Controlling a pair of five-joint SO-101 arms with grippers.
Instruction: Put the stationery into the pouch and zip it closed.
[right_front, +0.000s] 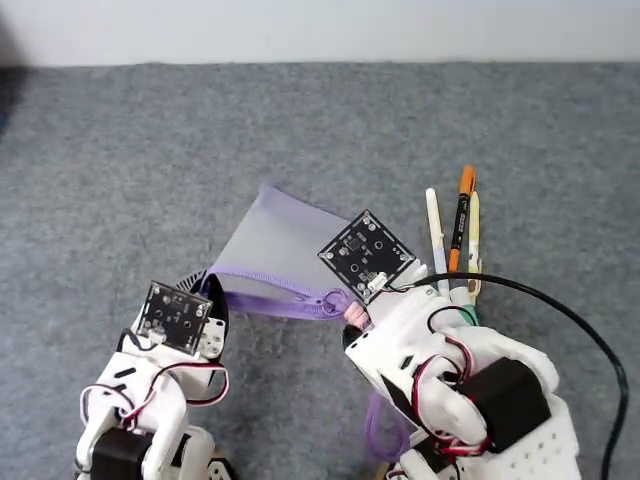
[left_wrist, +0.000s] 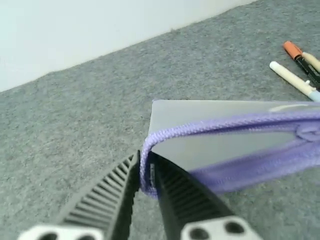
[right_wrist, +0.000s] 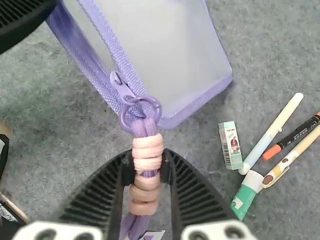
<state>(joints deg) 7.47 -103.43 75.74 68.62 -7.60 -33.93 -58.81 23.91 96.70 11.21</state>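
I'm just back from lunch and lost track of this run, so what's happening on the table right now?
Both arms are on the purple pouch. The left gripper pinches one end of its zipper edge, while the right gripper is clamped on the beaded zipper pull at the other end. The pens and the other stationery lie loose on the grey mat beside the pouch, so those have not gone in yet.
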